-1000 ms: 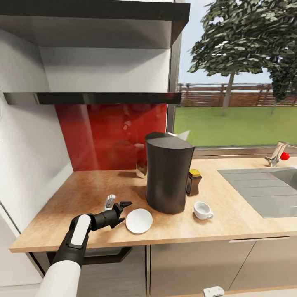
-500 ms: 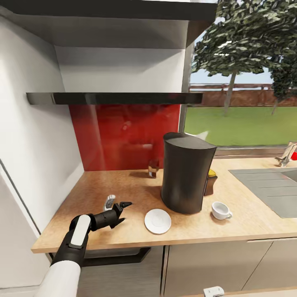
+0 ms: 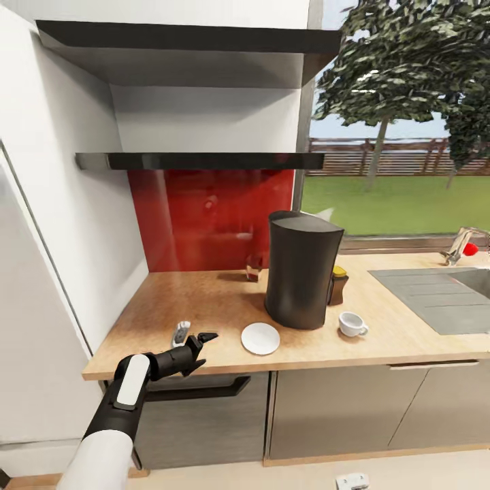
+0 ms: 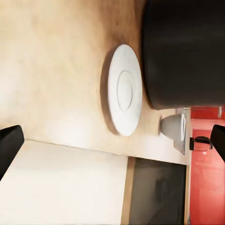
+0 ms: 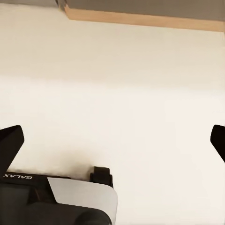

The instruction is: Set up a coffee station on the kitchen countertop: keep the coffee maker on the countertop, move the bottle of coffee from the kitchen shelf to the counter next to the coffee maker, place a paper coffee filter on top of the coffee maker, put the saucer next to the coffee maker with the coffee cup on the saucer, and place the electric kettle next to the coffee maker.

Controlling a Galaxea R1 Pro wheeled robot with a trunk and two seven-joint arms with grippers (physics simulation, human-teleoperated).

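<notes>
**Saucer and cup laid out, cup not yet on the saucer**

The tall dark grey coffee maker (image 3: 301, 269) stands on the long light beige wood-grain countertop (image 3: 204, 299), near the red back wall. The flat round white saucer (image 3: 260, 338) lies just in front of its left side, close to the counter edge, and it is empty. The tiny white coffee cup (image 3: 352, 324) stands apart from it, on the other side of the machine's front, so I judge this step is only half done. The small dark brown bottle of coffee (image 3: 337, 285) is on the counter, touching or nearly touching the machine on the sink side, partly hidden behind it. A white corner that may be the paper coffee filter (image 3: 327, 213) shows behind the top of the machine; I cannot tell if it sits correctly. The thin black glossy kitchen shelf (image 3: 204, 160) carries nothing I can see.

The left gripper (image 3: 192, 338) hangs over the front edge of the counter, beside the saucer, with fingers wide apart and holding nothing. The right gripper (image 5: 112, 140) is also spread wide and empty, facing a pale floor.
</notes>
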